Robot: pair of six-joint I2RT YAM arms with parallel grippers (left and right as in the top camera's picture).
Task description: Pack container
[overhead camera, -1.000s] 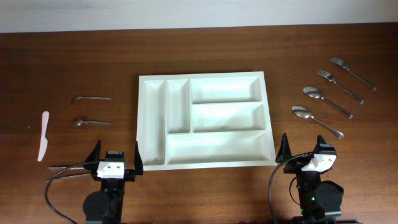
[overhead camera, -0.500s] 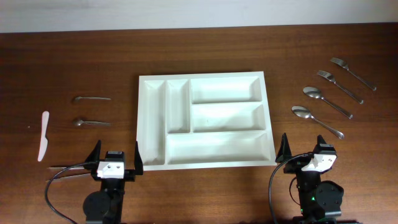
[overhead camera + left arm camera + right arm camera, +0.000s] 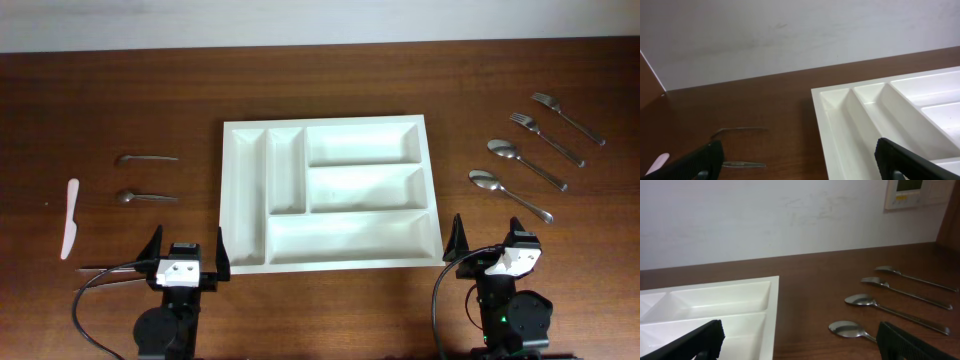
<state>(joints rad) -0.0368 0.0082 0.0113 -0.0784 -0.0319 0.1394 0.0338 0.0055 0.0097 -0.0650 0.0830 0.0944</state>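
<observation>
left pincer (image 3: 187, 243) released, empty; right pincer (image 3: 489, 243) same. container (image 3: 350, 124) flat on table (image 3: 100, 90), just ahead, between both. ahead-left of left pincer: two small spoons (image 3: 150, 157), white knife (image 3: 70, 217). ahead-right of right pincer: two large spoons (image 3: 483, 180), two forks (image 3: 522, 122).

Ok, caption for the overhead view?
Empty tray centred; forks and spoons on its right, small spoons and a white knife left.

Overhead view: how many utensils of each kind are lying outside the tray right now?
Forks: 2
Large spoons: 2
Small metal utensils: 2
White knife: 1
Thin sticks: 2
Total: 9, all outside the white tray.
</observation>
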